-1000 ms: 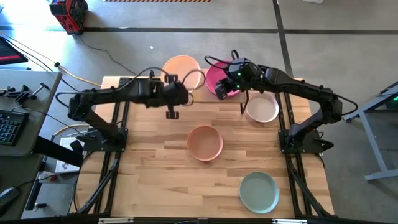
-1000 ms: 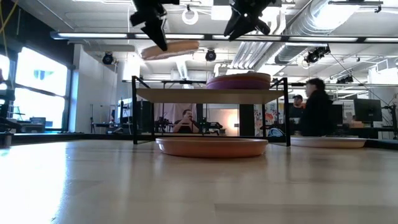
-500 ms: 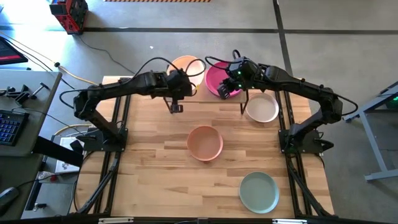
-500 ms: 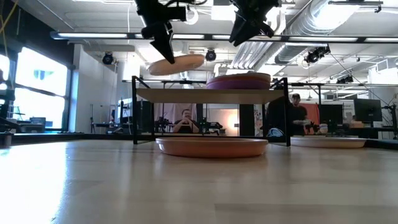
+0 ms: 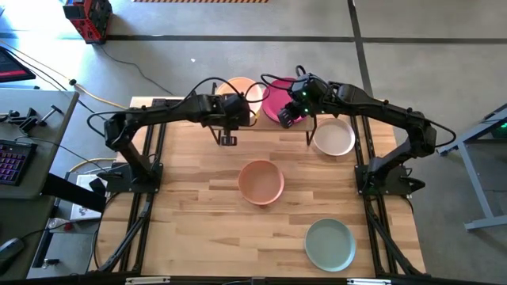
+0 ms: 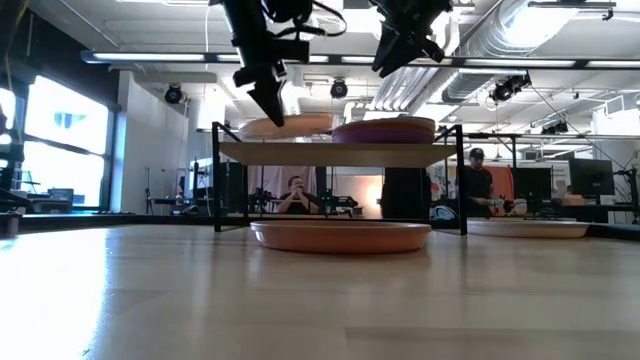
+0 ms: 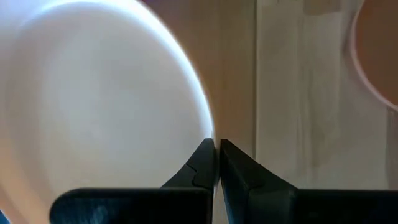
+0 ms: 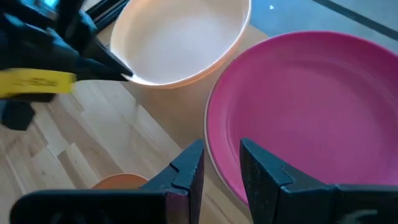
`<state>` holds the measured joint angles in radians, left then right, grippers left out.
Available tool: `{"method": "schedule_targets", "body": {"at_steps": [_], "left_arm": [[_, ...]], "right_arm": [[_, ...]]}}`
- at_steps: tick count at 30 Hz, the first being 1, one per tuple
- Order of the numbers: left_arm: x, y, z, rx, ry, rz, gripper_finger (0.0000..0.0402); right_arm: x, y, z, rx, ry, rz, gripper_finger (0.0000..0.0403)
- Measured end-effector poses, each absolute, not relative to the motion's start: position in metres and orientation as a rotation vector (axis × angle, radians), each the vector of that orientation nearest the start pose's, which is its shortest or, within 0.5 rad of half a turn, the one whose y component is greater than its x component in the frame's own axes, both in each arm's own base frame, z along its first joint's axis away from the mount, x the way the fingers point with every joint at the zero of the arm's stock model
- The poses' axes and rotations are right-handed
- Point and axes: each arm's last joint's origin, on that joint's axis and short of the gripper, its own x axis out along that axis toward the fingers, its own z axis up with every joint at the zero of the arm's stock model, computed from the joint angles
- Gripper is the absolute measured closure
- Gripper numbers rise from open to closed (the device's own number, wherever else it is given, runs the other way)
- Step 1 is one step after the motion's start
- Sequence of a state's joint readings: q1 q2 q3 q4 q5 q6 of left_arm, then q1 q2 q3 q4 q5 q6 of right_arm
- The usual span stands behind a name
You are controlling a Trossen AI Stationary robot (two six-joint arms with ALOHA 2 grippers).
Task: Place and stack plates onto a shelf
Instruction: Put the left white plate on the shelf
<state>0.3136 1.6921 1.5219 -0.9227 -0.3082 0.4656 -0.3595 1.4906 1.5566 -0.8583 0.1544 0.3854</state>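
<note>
The left gripper point(image 5: 230, 119) is pinching the near rim of the cream plate point(image 5: 240, 89) between fully closed fingers point(image 7: 205, 165), holding it just above the left half of the shelf point(image 6: 340, 152). That arm is reaching in low and long from the shelf's left side. The right gripper point(image 8: 221, 165) is hovering over the near edge of the magenta plate point(image 8: 311, 118) on the shelf's right half, fingers partly apart with nothing in them.
</note>
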Motion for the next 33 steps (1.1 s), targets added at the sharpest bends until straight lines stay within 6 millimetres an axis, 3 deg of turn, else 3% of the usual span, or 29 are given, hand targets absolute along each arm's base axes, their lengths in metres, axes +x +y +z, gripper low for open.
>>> {"method": "schedule_targets", "body": {"at_steps": [10, 15, 26, 33], "left_arm": [[0.326, 0.129, 0.293, 0.362, 1.246, 0.325, 0.0401], [0.325, 0.129, 0.292, 0.340, 1.239, 0.252, 0.0401], [0.323, 0.134, 0.292, 0.332, 1.240, 0.263, 0.0400], [0.323, 0.133, 0.292, 0.322, 1.233, 0.245, 0.0375]], "right_arm": [[0.285, -0.111, 0.373, 0.463, 0.708, -0.629, 0.0318], [0.285, -0.111, 0.373, 0.473, 0.704, -0.633, 0.0318], [0.285, -0.111, 0.373, 0.473, 0.703, -0.633, 0.0318], [0.285, -0.111, 0.373, 0.473, 0.703, -0.634, 0.0318]]}}
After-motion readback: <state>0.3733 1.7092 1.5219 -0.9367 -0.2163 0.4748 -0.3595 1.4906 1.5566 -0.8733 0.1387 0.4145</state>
